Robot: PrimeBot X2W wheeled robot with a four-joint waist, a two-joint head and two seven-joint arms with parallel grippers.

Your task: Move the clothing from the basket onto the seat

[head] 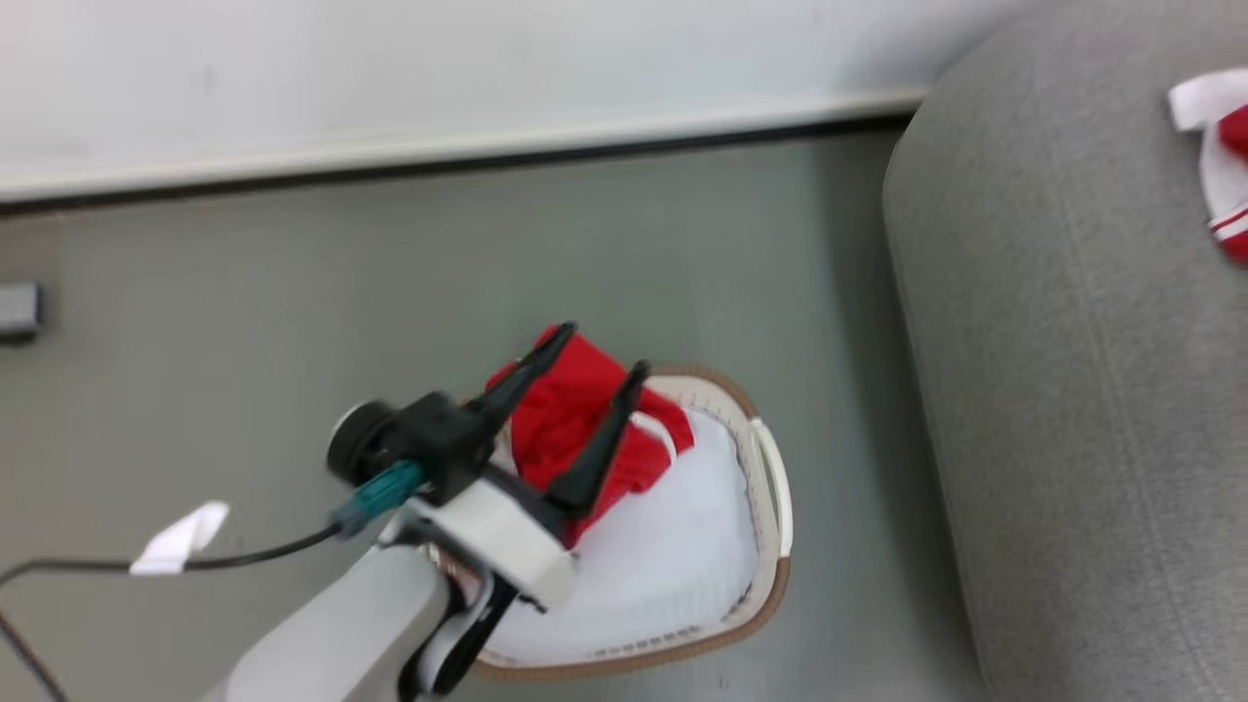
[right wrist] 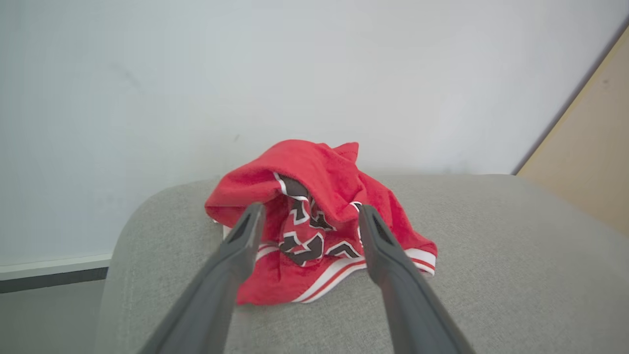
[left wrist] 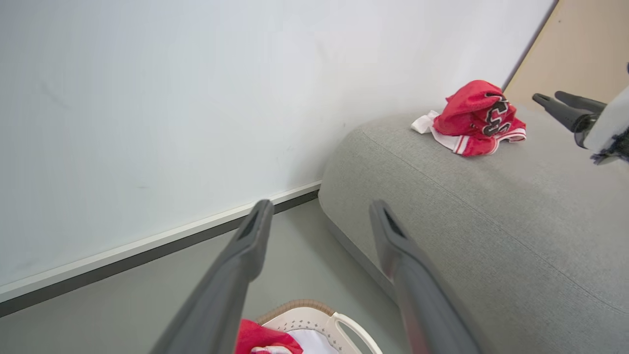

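A crumpled piece of red clothing (head: 565, 414) lies in the cream basket (head: 775, 546) on the floor, over white fabric. My left gripper (head: 603, 351) hovers above it, open and holding nothing; the left wrist view looks past it (left wrist: 319, 206) with the basket (left wrist: 314, 317) and that red fabric (left wrist: 263, 337) below. A second red garment (right wrist: 319, 167) with striped trim rests on the grey seat (right wrist: 491, 246), also seen from the head (head: 1228, 166) and the left wrist (left wrist: 479, 118). My right gripper (right wrist: 310, 211) stands open just short of this garment and appears in the left wrist view (left wrist: 550, 97).
The seat (head: 1072, 390) fills the right, its rounded end close to the basket. A white wall and baseboard (head: 439, 151) run along the back. A black cable with a white tag (head: 180, 538) trails over the grey floor at left. A beige panel (left wrist: 585, 44) stands behind the seat.
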